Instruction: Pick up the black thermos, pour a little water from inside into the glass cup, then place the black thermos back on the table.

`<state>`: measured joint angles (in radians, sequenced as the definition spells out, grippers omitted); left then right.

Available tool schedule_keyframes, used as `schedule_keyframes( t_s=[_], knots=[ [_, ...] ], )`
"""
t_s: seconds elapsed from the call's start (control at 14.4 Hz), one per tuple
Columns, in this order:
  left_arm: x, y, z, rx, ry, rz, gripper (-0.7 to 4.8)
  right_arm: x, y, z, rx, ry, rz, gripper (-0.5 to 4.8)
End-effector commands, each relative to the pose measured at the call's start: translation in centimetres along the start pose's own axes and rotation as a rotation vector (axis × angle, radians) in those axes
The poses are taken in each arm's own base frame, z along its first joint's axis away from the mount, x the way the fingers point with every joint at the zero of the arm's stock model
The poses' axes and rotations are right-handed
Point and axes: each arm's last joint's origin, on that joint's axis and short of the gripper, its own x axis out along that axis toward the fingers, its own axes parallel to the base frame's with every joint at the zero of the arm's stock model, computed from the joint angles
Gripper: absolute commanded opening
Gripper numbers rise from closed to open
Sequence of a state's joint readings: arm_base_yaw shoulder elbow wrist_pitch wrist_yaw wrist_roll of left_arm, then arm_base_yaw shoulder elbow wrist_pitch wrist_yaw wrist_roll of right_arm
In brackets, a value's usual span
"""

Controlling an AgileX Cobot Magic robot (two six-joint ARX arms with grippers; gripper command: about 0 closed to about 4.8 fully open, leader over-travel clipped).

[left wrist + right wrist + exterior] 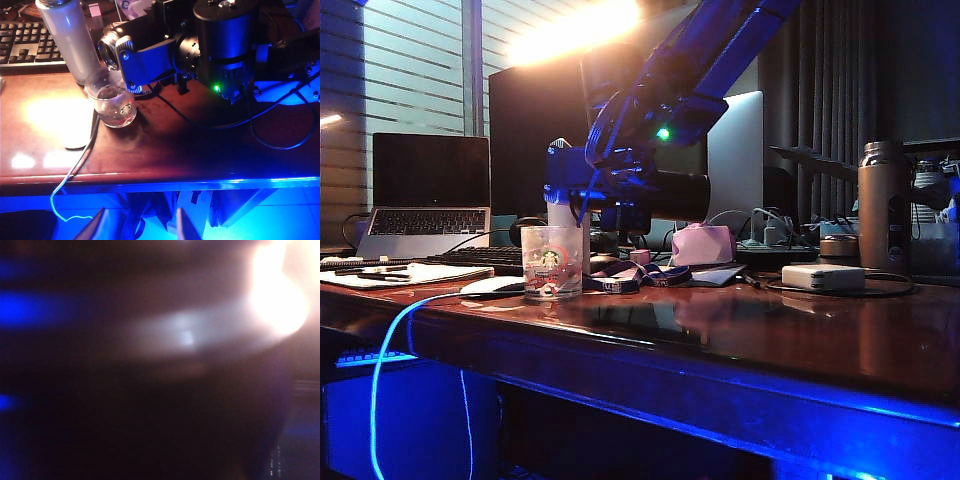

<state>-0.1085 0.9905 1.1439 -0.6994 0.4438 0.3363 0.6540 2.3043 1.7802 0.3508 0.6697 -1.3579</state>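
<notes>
Two pincers: right pincer (620, 195), centre-left of the exterior view, is clamped on the thermos (665, 195), which lies tipped level above the bench (740, 330), its mouth over the cup (551, 262). Cup stands on the bench at left, in front of a white bottle (567, 215). Left pincer (140, 222) sits at the lower edge of the left wrist view, fingers partly open, empty, off the bench front. Right wrist view is blurred dark.
</notes>
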Motion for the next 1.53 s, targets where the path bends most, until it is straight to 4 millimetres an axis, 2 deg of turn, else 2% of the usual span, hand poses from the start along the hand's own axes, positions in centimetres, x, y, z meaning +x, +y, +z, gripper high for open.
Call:
schedule_keyframes(
  t_s=[0.07,0.97,1.53],
  knots=[
    [-0.09,-0.05,0.12,0.001,-0.010,-0.003,1.87,-0.27,-1.63,0.19,0.044,-0.007,-0.066,1.06],
    [-0.09,-0.05,0.12,0.001,-0.010,-0.003,1.87,-0.28,-1.76,0.21,0.025,-0.007,-0.078,1.06],
    [-0.09,-0.05,0.12,0.001,-0.010,-0.003,1.87,-0.32,-1.74,0.34,0.173,-0.038,-0.071,1.06]
  ],
)
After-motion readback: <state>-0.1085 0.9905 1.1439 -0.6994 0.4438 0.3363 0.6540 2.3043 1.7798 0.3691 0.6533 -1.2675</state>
